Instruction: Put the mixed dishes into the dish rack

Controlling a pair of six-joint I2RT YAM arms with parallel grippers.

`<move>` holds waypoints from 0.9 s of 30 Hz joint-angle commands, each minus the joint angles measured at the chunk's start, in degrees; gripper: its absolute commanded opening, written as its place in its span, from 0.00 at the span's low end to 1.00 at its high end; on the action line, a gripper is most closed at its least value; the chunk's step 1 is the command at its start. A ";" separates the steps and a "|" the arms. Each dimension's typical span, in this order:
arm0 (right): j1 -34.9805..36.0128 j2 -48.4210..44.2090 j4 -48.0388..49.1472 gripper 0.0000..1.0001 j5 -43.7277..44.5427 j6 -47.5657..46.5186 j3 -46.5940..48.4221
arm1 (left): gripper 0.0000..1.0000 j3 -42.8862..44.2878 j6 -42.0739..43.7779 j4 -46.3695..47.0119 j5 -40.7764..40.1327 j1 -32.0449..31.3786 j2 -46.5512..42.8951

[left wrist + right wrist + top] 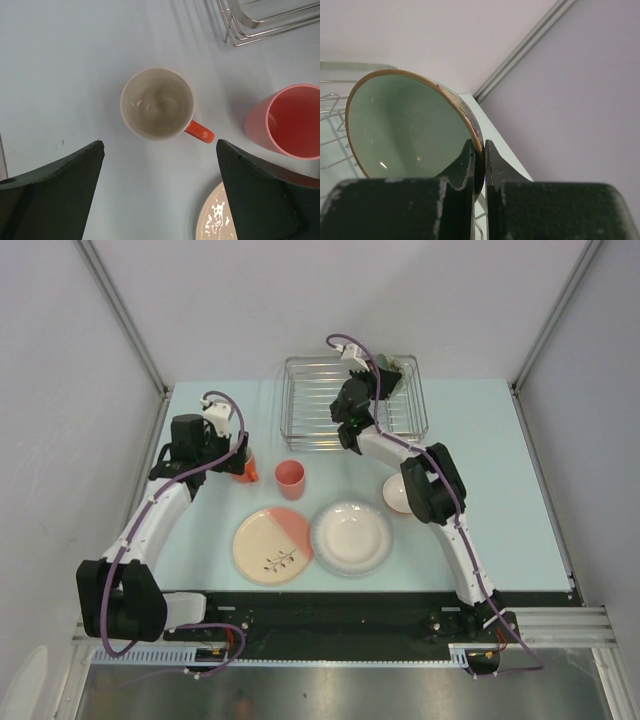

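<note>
Dish rack (305, 400): silver wire, standing at the far edge of the table (520, 500), about midway along it.

Green bowl (405, 125): tilted on edge above the right end of the rack. The right gripper (479, 145) has its fingers nearly together, pinching the bowl's brown rim between them. Contact between bowl and rack wires cannot be determined.

Orange mug (156, 103): upright on the table toward its left side, near the rack's left end, with the handle pointing toward the pink cup (292, 120). The left gripper (160, 145) hovers above the mug with its fingers spread wide, holding nothing.

Pink cup: upright on the table, just right of the mug and apart from it.

Cream-and-pink plate (270, 545): flat near the front edge, leaf sprig facing up.

White plate (351, 537): flat, just right of the cream-and-pink plate, rims touching or nearly so.

Pale bowl (397, 495): on the table right of the white plate, partly hidden by the right arm.
</note>
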 commanded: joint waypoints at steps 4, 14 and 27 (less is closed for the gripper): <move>-2.95 -0.03 9.05 0.00 -2.30 -3.51 3.35 | 1.00 -0.53 -0.34 2.11 1.76 1.02 -0.33; -5.59 3.49 -9.14 0.00 -3.89 9.06 7.83 | 1.00 -0.09 -0.78 2.37 2.37 1.11 1.07; -6.21 9.03 -18.55 0.00 -3.45 18.30 9.06 | 1.00 1.49 -1.13 2.02 2.55 1.20 2.75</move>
